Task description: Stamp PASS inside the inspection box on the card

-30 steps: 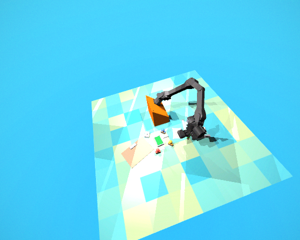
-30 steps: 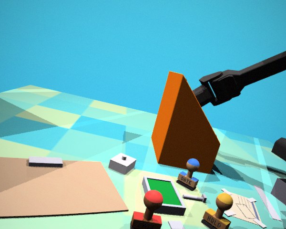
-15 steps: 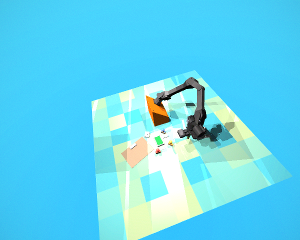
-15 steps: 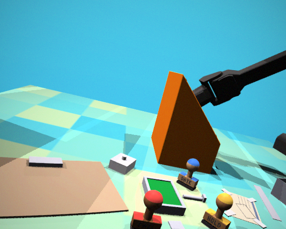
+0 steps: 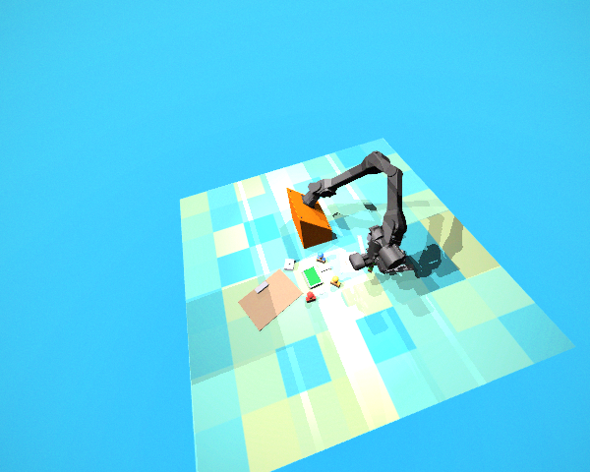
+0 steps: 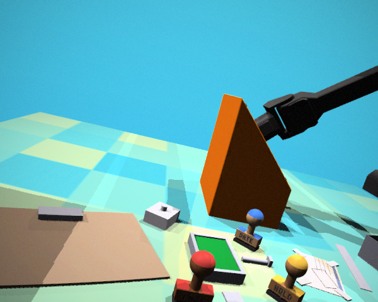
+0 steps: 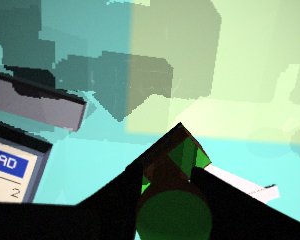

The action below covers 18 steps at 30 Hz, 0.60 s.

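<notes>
My gripper (image 7: 166, 174) is shut on the green stamp (image 7: 174, 216) (image 5: 371, 269). The stamp's round green knob faces the wrist camera, and its block lies diagonally beyond the fingertips. Its lettering and print face are hidden. The green ink pad (image 5: 312, 276) (image 6: 217, 252) lies in a grey tray, well to the left of my gripper in the top view. A pale sheet with fine lines (image 6: 316, 275), apparently the card, lies right of the yellow stamp in the exterior view. Its inspection box cannot be made out.
Red (image 5: 311, 296) (image 6: 202, 263), yellow (image 5: 335, 280) (image 6: 296, 265) and blue (image 5: 321, 257) (image 6: 254, 218) stamps stand around the pad. An orange wedge (image 5: 309, 215) (image 6: 247, 182) stands behind. A brown board (image 5: 280, 299) (image 6: 108, 246) lies left. A box labelled PAD (image 7: 5, 165) is near my gripper.
</notes>
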Tool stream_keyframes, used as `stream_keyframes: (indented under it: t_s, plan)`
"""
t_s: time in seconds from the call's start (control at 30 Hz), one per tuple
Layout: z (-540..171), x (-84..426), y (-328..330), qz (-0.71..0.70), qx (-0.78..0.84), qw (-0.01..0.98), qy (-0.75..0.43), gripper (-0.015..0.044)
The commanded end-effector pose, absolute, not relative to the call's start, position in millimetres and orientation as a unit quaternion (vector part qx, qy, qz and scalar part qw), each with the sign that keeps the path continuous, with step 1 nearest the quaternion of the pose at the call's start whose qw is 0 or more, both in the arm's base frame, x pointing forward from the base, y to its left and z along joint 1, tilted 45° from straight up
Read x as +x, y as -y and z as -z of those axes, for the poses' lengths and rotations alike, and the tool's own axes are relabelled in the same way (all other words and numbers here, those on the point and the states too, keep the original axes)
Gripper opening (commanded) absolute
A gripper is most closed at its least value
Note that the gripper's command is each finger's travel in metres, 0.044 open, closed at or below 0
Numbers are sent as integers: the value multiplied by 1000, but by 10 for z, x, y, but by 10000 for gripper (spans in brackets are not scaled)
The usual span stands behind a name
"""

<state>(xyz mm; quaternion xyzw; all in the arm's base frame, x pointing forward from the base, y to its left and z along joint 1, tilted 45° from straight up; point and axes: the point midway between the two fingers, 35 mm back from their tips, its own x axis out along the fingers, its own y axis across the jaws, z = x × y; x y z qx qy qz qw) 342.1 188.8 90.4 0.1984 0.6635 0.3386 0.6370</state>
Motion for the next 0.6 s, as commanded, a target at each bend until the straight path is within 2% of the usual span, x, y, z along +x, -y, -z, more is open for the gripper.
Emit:
stream_keyframes:
  t_s: [0.0,0.23,0.57]
  plan:
    - [-927,3420,-1880,-342,197,637,-662,0]
    - [-903,3434,-1820,-341,196,638,-662,0]
    - [-305,3520,-1176,-330,188,644,-664,0]
